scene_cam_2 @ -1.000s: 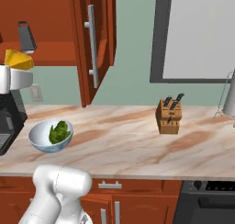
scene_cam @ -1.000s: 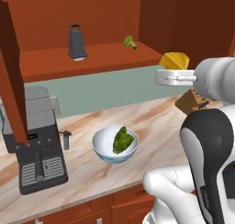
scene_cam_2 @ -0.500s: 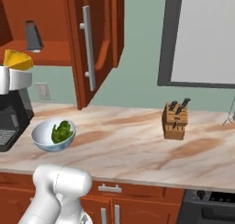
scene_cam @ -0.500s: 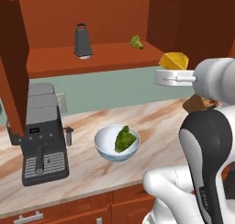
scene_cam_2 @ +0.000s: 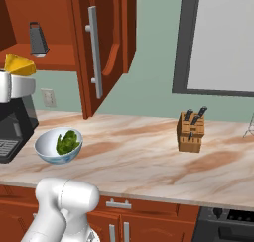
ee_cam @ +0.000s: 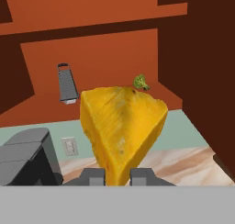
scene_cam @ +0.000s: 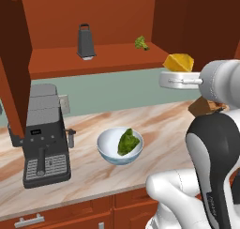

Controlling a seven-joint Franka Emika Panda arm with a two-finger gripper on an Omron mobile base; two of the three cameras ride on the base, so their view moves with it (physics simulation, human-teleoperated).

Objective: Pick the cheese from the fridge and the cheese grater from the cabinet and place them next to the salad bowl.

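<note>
While the pincer (ee_cam: pixel 115 176) clamps the cheese (ee_cam: pixel 120 129) between its fingers, the wedge hangs high above the counter (scene_cam: pixel 164 125), level with the open cabinet (scene_cam: pixel 56 61). On the cabinet shelf stands the cheese grater (scene_cam: pixel 86 41), upright, with a broccoli floret (scene_cam: pixel 140 42) well apart from it. Below, the salad bowl (scene_cam: pixel 109 141) sits beside the coffee machine (scene_cam: pixel 44 136).
</note>
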